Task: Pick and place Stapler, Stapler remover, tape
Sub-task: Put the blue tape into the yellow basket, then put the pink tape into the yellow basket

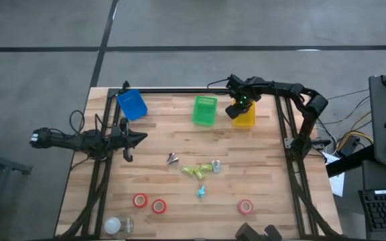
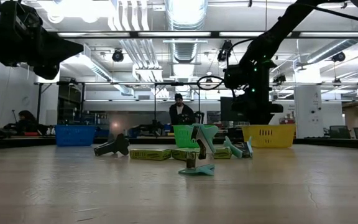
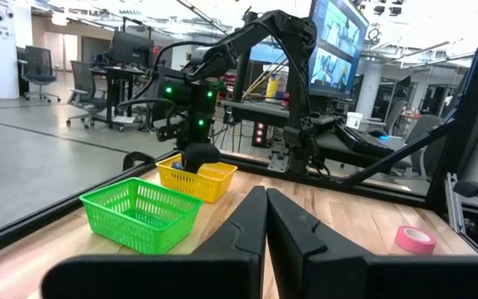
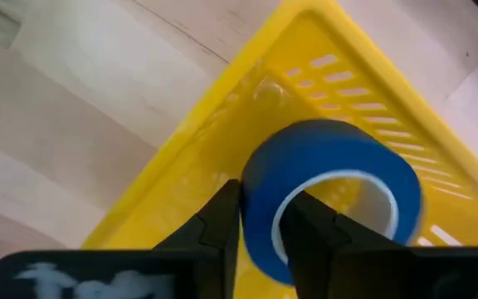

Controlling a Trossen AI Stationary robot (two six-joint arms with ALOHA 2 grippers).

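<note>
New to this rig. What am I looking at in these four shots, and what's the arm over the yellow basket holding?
It is a two-arm robot at a wooden table. One camera looks straight down, one sits at table height, and one rides on each wrist. The right gripper hangs over the yellow basket at the far edge with a blue tape roll between its fingers, one inside the ring. The left gripper waits shut at the left side. Also on the table: a green basket, a blue basket, three red tape rolls near the front edge, and small office tools in the middle.
</note>
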